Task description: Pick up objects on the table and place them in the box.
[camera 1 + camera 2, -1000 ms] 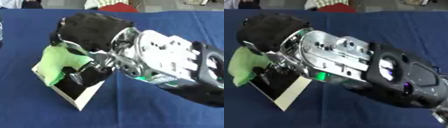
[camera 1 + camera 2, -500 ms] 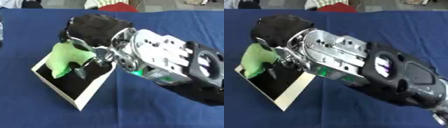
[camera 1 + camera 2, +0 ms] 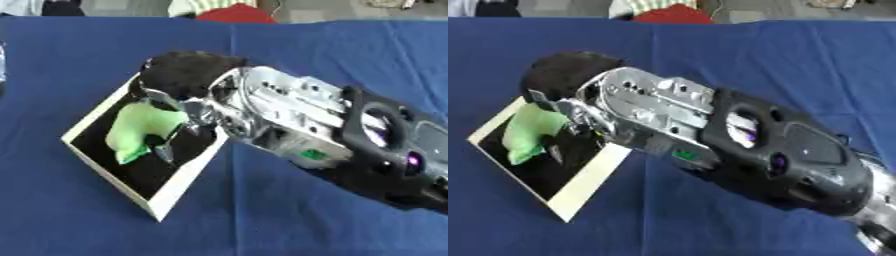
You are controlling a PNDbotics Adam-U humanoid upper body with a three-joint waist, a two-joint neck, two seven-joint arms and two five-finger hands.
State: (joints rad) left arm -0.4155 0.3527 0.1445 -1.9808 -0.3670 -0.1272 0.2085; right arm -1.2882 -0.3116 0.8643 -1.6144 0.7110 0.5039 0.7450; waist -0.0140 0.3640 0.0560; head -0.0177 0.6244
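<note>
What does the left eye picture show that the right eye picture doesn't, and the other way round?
Only the left eye view shows a sliver of something pale at the picture's left edge, and more blue cloth left of the box. Only the right eye view shows the arm running on toward the bottom right corner, with a silver joint there. Both show the right hand reaching over the white box with its black inside, the green object under the fingers and over that black inside, and the blue tablecloth. Neither shows the left hand.
</note>
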